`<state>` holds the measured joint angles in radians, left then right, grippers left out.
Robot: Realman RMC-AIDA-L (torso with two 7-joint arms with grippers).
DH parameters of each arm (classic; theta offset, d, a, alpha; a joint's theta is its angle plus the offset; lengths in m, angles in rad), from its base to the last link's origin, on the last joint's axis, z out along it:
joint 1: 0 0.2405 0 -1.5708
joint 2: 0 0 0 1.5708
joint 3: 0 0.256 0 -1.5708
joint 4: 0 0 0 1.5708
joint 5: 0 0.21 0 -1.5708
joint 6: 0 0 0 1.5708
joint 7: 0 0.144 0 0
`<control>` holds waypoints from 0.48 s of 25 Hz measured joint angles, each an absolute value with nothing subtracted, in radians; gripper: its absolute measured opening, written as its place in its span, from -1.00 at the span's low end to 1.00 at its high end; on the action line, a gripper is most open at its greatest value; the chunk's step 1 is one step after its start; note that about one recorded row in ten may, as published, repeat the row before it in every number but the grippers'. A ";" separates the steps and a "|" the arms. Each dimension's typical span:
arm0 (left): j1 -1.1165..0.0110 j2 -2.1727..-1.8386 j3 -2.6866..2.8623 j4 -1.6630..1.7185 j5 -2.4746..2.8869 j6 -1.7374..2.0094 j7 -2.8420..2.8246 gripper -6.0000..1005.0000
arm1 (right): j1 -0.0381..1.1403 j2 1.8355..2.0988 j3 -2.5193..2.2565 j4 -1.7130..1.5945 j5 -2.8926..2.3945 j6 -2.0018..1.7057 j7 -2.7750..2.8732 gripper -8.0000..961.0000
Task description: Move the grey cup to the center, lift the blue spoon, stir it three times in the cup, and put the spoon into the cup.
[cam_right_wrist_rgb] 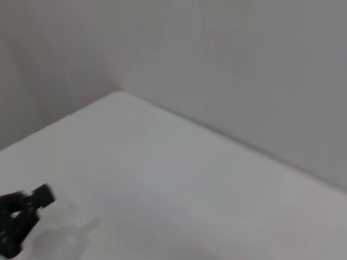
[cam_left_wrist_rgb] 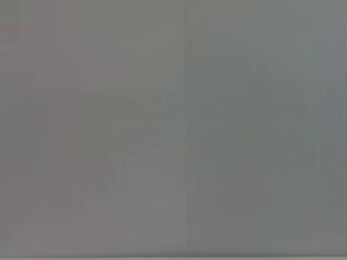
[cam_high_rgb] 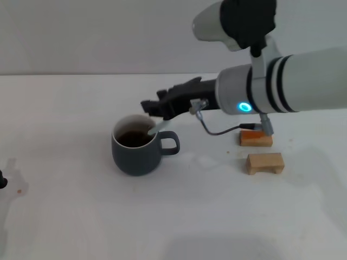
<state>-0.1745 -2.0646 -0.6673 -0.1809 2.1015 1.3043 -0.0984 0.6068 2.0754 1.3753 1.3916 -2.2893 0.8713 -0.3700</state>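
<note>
Two arms on my rig, only the right at work. Right claw (cam_high_rgb: pixel 157 111) reaches in from the right, over the far rim of the cup (cam_high_rgb: pixel 135 154), fingers opening to let go of the spoon (cam_high_rgb: pixel 157 128). Pale handle slants down from the claw into the cup; bowl end sits inside, below the rim, and I can't see it against the liquid.

Cup stands upright near mid-desk, a little left of centre in my head view. Dark grey outside, white inside, dark brown liquid within. Loop handle points toward my right.

Two wooden blocks (cam_high_rgb: pixel 265 162) on the desk (cam_high_rgb: pixel 173 216) to the right of the cup, well clear of it. Far one is more orange and sits partly under the right forearm; near one is paler. They lie close together but apart.

Grey cable loops from the right wrist down toward the far block.

Left claw (cam_right_wrist_rgb: pixel 19 216): only a dark sliver at the left edge in my head view, low by the desk. Right wrist view catches it farther off as a black shape above the desk; I can't tell how far open it is. Left wrist view gives me plain grey, nothing to read
</note>
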 joint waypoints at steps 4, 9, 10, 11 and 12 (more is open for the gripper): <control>-0.173 -2.065 -0.668 -0.181 2.098 1.308 -0.099 -0.99 | 0.485 2.077 1.365 1.462 -2.359 0.673 -0.449 -0.14; -0.173 -2.063 -0.672 -0.181 2.097 1.315 -0.099 -0.99 | 0.217 2.078 1.210 1.492 -2.377 0.115 -0.662 -0.12; -0.173 -2.063 -0.676 -0.181 2.097 1.317 -0.099 -0.99 | 0.160 2.078 1.142 1.462 -2.378 -0.069 -0.704 -0.11; -0.173 -2.063 -0.683 -0.181 2.097 1.318 -0.099 -0.99 | 0.120 2.078 1.079 1.423 -2.384 -0.225 -0.731 -0.11; -0.173 -2.063 -0.687 -0.181 2.097 1.320 -0.099 -0.99 | 0.092 2.077 1.017 1.365 -2.396 -0.392 -0.738 -0.10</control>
<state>-0.1731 -2.0632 -0.6874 -0.1810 2.0969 1.3198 -0.0993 0.0923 2.0773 1.0169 1.3648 -2.3964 -0.3919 -0.7378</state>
